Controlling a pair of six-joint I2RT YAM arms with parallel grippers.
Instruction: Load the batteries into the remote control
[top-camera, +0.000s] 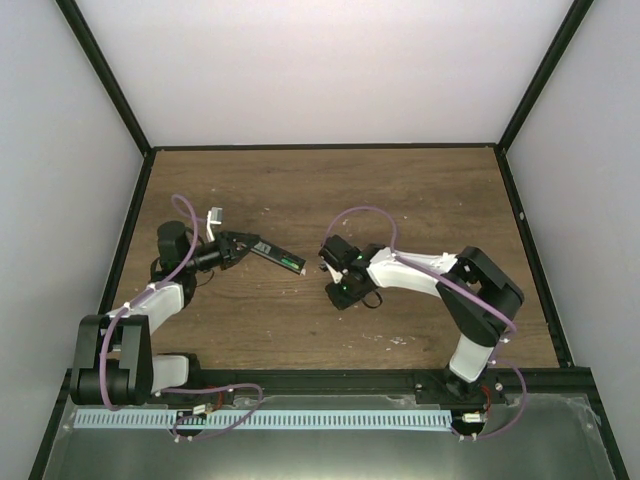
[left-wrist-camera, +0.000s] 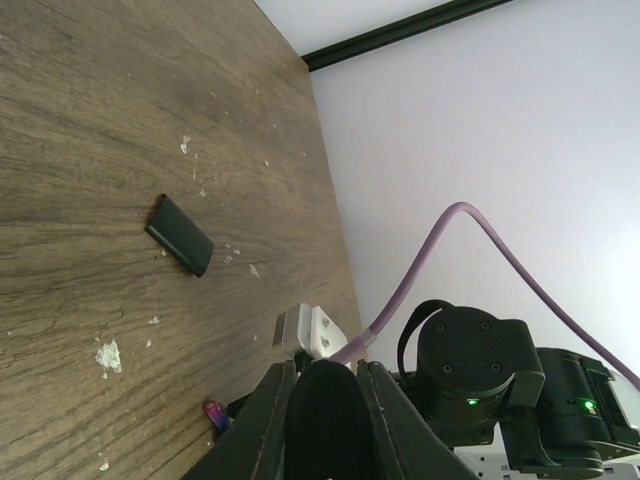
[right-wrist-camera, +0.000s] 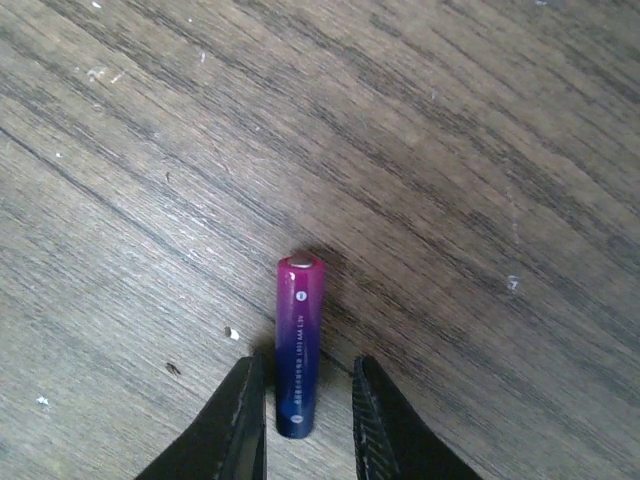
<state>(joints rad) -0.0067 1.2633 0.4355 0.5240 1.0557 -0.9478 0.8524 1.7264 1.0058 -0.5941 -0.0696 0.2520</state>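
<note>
Black fingertips of the right claw (right-wrist-camera: 307, 385) frame the near end of the purple battery (right-wrist-camera: 300, 340), which lies flat between them. The jaws stand narrowly apart, a sliver of gap on each side, not yet pinching. Smooth, glossy and round, it fades from pink to blue, and that is the worry: an off-centre squeeze could roll it sideways or squirt it forward across the grained wooden table (right-wrist-camera: 450, 150), dotted with pale specks. Well beyond the right claw's tips, the left claw (top-camera: 238, 249) is pressed shut on 1 end of the slim black remote control (top-camera: 276, 256), with a green battery (top-camera: 297, 266) apparently seated at its far end
</note>
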